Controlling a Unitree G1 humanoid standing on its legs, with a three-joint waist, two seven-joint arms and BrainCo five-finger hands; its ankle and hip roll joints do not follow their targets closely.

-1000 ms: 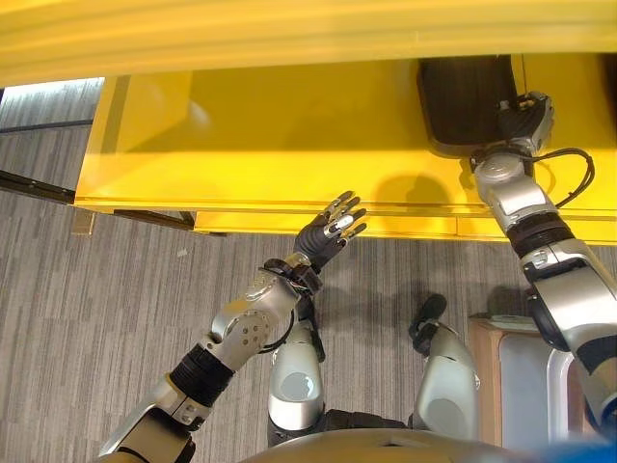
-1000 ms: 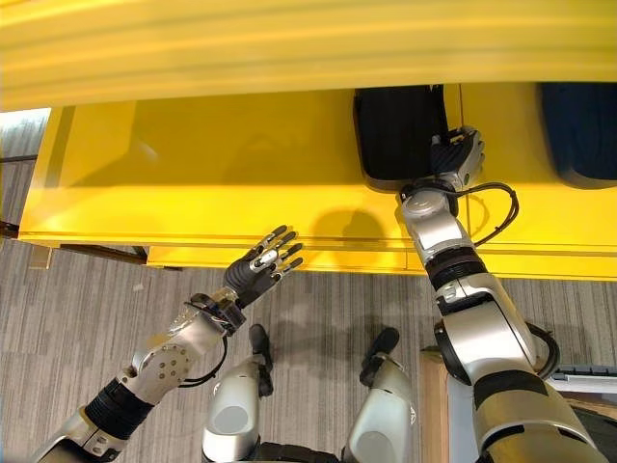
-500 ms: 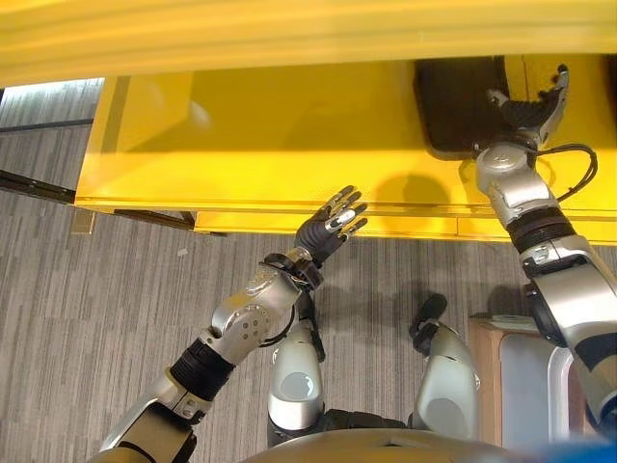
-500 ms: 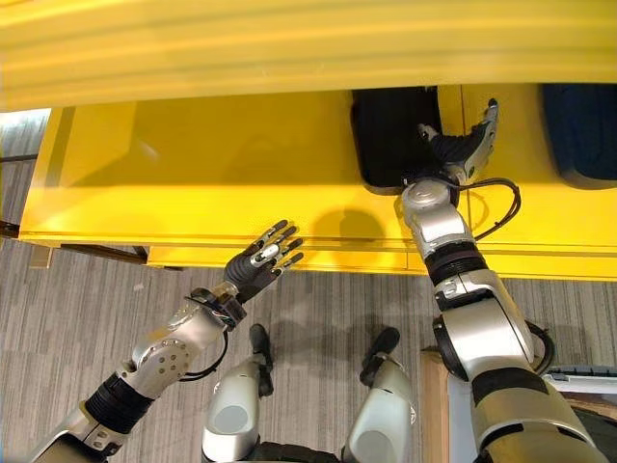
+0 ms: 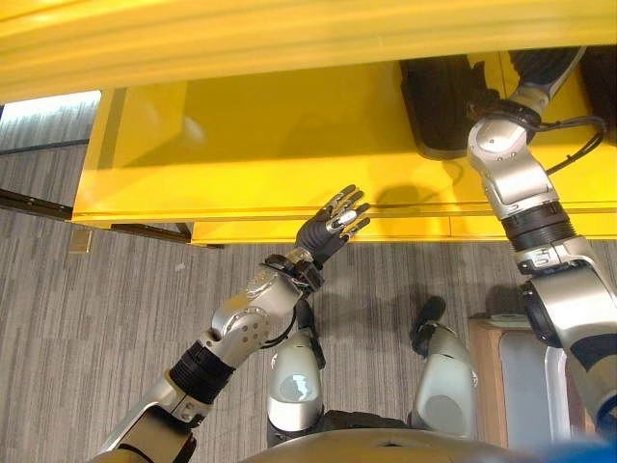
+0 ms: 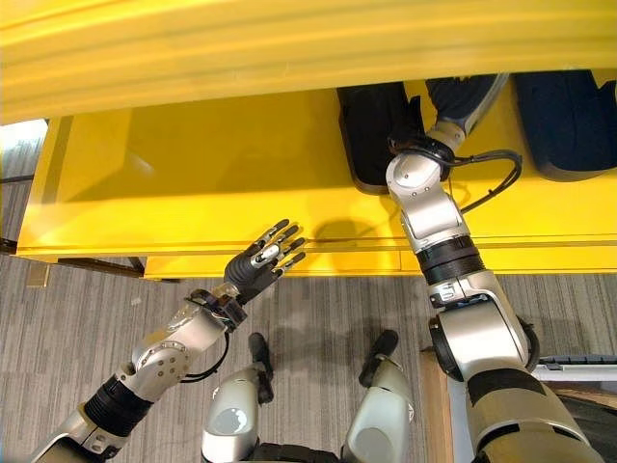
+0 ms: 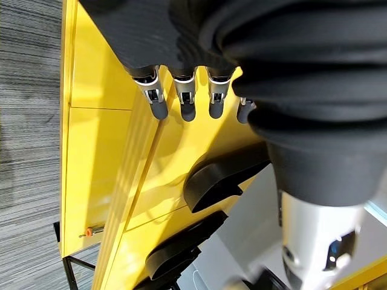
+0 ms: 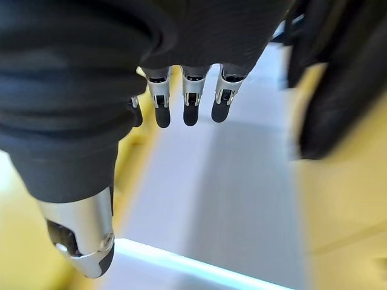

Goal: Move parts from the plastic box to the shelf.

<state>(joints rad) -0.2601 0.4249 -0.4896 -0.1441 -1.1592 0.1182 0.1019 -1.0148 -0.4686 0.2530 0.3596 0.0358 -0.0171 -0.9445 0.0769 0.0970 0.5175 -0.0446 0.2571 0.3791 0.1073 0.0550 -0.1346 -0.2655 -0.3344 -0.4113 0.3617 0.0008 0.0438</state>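
A black curved part [image 6: 371,135] lies on the yellow shelf [image 6: 212,183], and a second black part [image 6: 569,121] lies further right. My right hand [image 6: 463,96] is stretched over the shelf just right of the first part, partly hidden under the upper yellow beam [image 6: 289,48]. In its wrist view the fingers [image 8: 188,99] are straight and hold nothing, with the part's dark edge [image 8: 326,90] beside them. My left hand [image 5: 328,227] hovers open at the shelf's front edge, empty. In the left wrist view, two black parts [image 7: 224,175] show past its fingers [image 7: 187,96].
A pale container [image 5: 525,381] on a wooden stand sits low at my right. Grey striped carpet [image 5: 96,309] runs in front of the shelf. The shelf's left half is bare yellow surface.
My right hand let go of the black part's edge, straightened its fingers and rose over the shelf toward the upper beam. The left hand has barely moved.
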